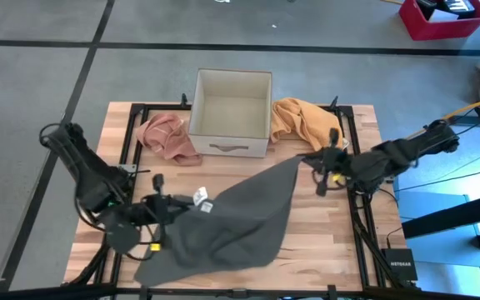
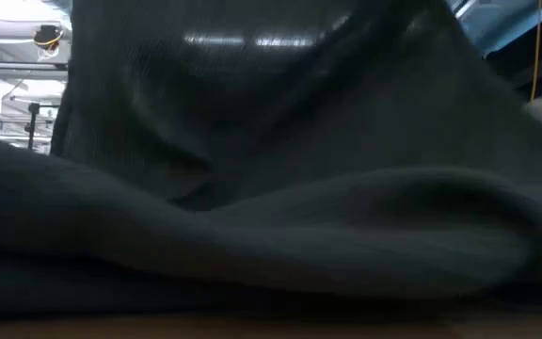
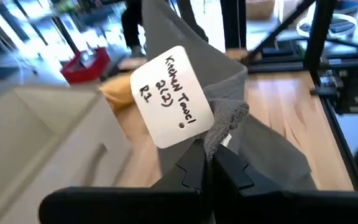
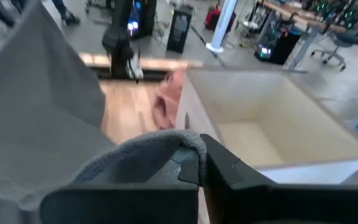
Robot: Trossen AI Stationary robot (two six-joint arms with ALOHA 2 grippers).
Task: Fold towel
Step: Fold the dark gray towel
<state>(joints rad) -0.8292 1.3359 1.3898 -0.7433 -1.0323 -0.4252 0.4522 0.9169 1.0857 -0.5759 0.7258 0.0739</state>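
Wooden table (image 1: 323, 242) carries the dark grey towel (image 1: 232, 221), spread diagonally across the near half, with a white box (image 1: 231, 112) at the back flanked by a pink cloth (image 1: 167, 136) and an orange cloth (image 1: 300, 119). I've got the left gripper (image 1: 176, 207) clamped shut on the towel corner with the white label (image 3: 170, 96), and the right gripper (image 1: 311, 163) clamped shut on the opposite corner near the box. My read: both corners are pinched and raised so the cloth hangs slack between them, ready to fold. Left arm reaches in low from the table's left edge; right arm stretches in from the right side.
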